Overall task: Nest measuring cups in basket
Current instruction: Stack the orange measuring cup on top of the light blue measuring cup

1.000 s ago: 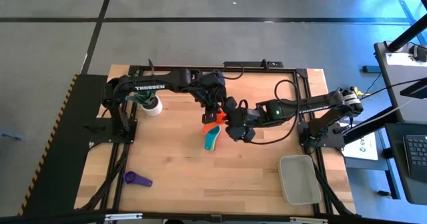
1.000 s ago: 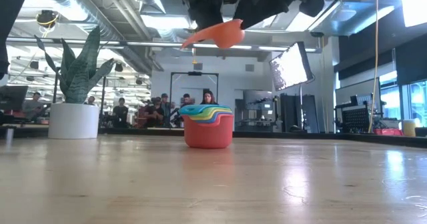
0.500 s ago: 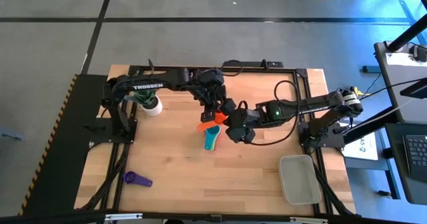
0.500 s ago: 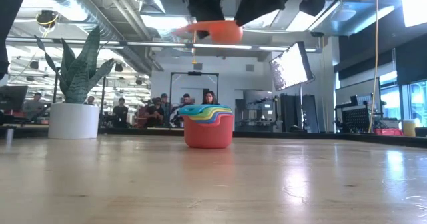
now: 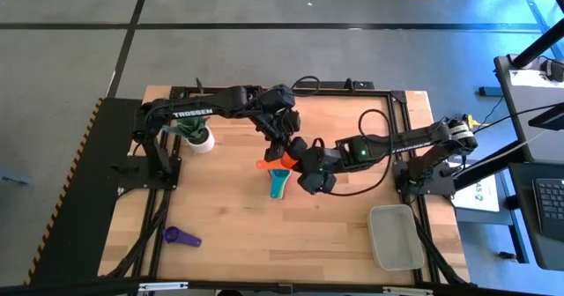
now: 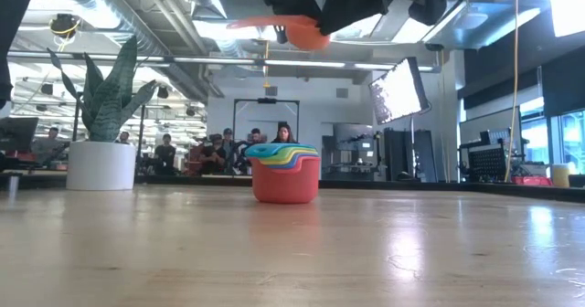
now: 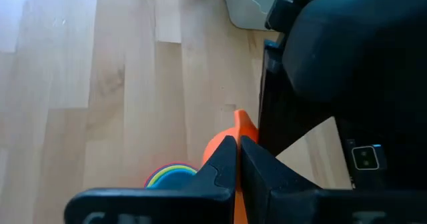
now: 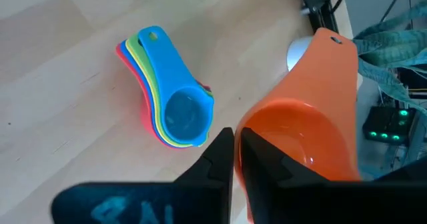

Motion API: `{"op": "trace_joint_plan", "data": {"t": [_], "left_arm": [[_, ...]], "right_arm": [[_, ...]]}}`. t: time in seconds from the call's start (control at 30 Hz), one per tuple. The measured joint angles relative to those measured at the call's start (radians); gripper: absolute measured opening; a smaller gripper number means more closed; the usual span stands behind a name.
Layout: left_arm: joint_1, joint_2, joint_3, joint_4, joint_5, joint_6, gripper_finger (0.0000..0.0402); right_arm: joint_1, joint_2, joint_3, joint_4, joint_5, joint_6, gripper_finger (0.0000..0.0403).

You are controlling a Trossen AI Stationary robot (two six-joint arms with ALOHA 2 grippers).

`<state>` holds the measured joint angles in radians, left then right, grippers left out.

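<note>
The orange measuring cup [image 6: 285,29] hangs high over the table centre, level, its handle [image 5: 263,165] pointing toward the table's left edge. Both grippers meet at it: my left gripper [image 7: 236,151] reaches in from the far left, my right gripper [image 8: 236,144] from the right, each shut on the cup. Below, several nested cups [image 5: 280,185] stand on the table with the red one [image 6: 285,183] outermost and the blue one [image 8: 179,111] innermost. The purple cup [image 5: 181,237] lies alone near the near-left corner. The basket [image 5: 395,236] sits at the near-right corner. My left gripper is shut on the orange cup's bowl [image 7: 220,147], pinched between its two fingers; the fingers themselves hide the exact spot. The cup is lifted clear of the table. My right gripper pinches the wall of the orange cup's bowl at the rim [image 8: 250,127], on the side opposite the handle [image 8: 327,57]. It comes from the table's right side. The cup is held level and lifted clear, directly above the nested cups.
A white plant pot [image 5: 202,140] with a green plant [image 6: 105,92] stands at the far left. Bare wood lies between the nested cups and the basket. People show in the room beyond the table [image 6: 224,147].
The orange cup has turned from tilted, handle drooping, to level, and has shifted slightly toward the table's left and up. My left gripper has stayed shut at it, my right gripper has closed further, and both have moved a little with it. The nested cups have not moved.
</note>
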<state>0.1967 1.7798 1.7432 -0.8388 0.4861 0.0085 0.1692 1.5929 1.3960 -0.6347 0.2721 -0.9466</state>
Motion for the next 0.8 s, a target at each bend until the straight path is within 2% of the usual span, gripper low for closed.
{"op": "trace_joint_plan", "data": {"t": [0.2,0.57,0.8], "left_arm": [[0.001,0.000,0.000,-0.007,0.006,-0.009,0.0000],[0.007,0.000,-0.001,-0.012,-0.010,-0.014,0.0003],[0.007,-0.008,-0.003,-0.017,-0.120,0.005,0.0040]], "right_arm": [[0.003,0.000,0.000,0.012,0.032,0.004,0.0006],[0.008,0.015,0.000,0.027,0.109,0.013,0.0002],[0.006,0.014,0.003,0.012,0.138,0.059,0.0001]]}}
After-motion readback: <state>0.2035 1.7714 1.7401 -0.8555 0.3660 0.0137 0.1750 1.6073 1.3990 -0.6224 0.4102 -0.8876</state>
